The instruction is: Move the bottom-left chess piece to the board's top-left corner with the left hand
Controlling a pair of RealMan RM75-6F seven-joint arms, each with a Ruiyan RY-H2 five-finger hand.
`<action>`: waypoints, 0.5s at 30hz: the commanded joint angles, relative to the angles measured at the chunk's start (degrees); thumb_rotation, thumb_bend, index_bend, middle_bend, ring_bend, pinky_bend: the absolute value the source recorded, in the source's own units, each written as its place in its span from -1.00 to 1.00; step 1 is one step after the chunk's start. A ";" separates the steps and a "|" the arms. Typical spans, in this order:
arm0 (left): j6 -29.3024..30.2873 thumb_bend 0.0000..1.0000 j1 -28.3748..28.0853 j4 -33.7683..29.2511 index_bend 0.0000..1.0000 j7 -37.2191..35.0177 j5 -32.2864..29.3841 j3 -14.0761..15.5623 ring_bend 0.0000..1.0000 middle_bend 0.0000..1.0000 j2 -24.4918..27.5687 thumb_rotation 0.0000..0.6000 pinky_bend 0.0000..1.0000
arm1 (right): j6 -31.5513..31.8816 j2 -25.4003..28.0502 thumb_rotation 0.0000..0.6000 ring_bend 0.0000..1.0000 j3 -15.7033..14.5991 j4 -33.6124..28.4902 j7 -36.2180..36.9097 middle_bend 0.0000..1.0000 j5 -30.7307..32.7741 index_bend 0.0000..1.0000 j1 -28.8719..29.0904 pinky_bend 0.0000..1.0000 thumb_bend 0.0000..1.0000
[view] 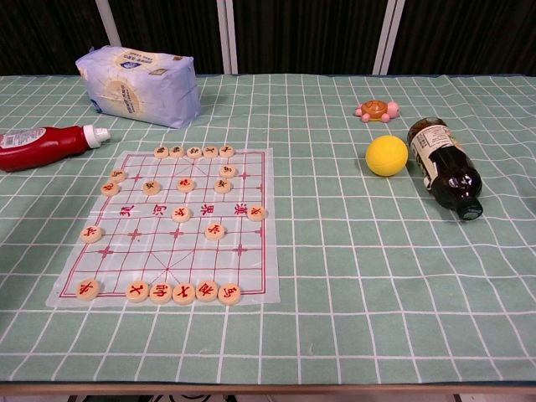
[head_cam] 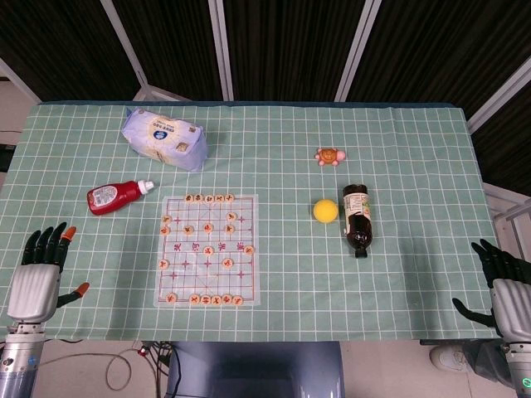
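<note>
Left hand: mine, at the near left edge of the table, fingers spread and holding nothing; seen only from the head view
Right hand: at the near right edge, fingers apart, holding nothing; partly cut off by the frame
Piece: the bottom-left disc on the board, sitting on the near row at its left end, a gap away from the other near-row discs; it lies to the right of my left hand and well apart from it, not touched
Board: a thin printed sheet flat on the cloth, red grid lines, round wooden discs spread over it
Top-left corner: bare of discs; the far row starts just to its right
Table: covered with a green checked cloth
Ball: yellow, right of the board, just beside the bottle
Bottle: dark, lying on its side, cap toward me
Red bottle: lying on its side left of the board, white cap pointing right
Turtle: small toy beyond the ball
Bag: white and blue packet at the far left, beyond the board
</note>
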 commanded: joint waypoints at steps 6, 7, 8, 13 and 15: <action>-0.14 -0.98 -0.02 -0.14 -1.00 0.20 -0.16 0.00 -1.00 -1.00 0.06 1.00 -0.92 | 0.00 0.03 1.00 -1.00 0.00 -0.05 0.04 -1.00 0.01 -1.00 -0.01 -1.00 -0.50; -0.13 -0.98 -0.02 -0.16 -1.00 0.20 -0.16 -0.01 -1.00 -1.00 0.06 1.00 -0.92 | 0.01 0.04 1.00 -1.00 -0.01 -0.06 0.02 -1.00 -0.01 -1.00 -0.02 -1.00 -0.50; -0.14 -0.98 -0.01 -0.19 -1.00 0.19 -0.17 -0.01 -1.00 -1.00 0.07 1.00 -0.92 | 0.03 0.04 1.00 -1.00 -0.02 -0.06 0.01 -1.00 -0.02 -1.00 -0.03 -1.00 -0.50; -0.22 -0.98 -0.03 -0.22 -1.00 0.32 -0.17 0.05 -1.00 -1.00 0.10 1.00 -0.92 | 0.06 0.11 1.00 -1.00 -0.02 -0.10 0.08 -1.00 -0.01 -1.00 -0.05 -1.00 -0.50; -0.25 -0.98 -0.01 -0.28 -1.00 0.39 -0.19 0.09 -1.00 -1.00 0.12 1.00 -0.92 | 0.06 0.10 1.00 -1.00 -0.03 -0.11 0.11 -1.00 -0.04 -1.00 -0.05 -1.00 -0.50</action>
